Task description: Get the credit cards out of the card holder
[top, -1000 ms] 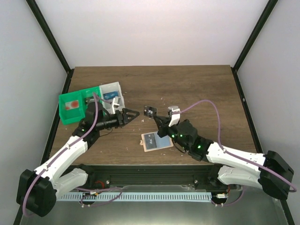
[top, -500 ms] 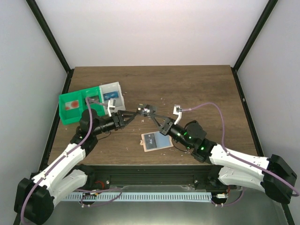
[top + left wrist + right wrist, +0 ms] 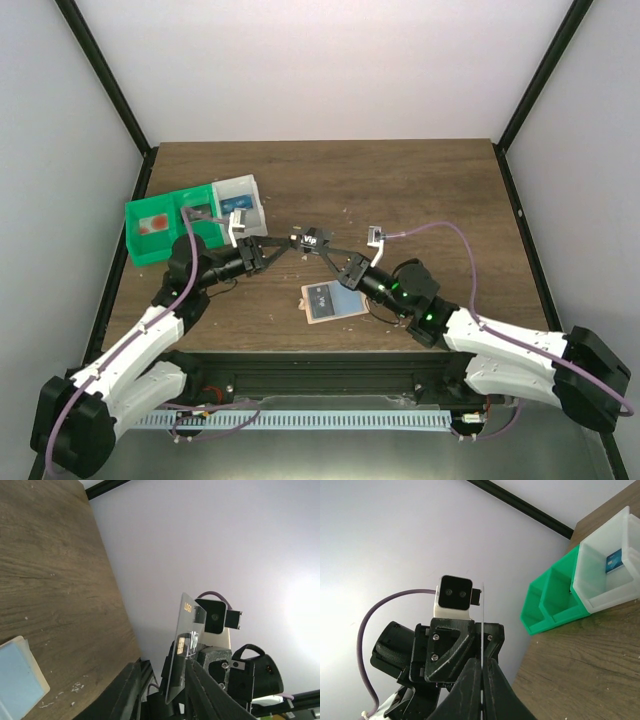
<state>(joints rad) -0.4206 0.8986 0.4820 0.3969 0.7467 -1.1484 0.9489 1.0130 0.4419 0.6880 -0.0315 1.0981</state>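
Note:
My right gripper is shut on a dark credit card with white print and holds it up in the air above the table. In the right wrist view the card stands edge-on between my closed fingers. My left gripper faces it with its jaws open, and the card's free end sits between them, close to one finger. The tan card holder with its blue panel lies flat on the table below, and its corner shows in the left wrist view.
A green bin and a white bin stand at the back left of the table. The white bin holds a bluish card. Black frame posts rise at the table's back corners.
My right wrist has turned and risen, bringing the card up to the left gripper. The left jaws have been closing and now stand on either side of the card's end.

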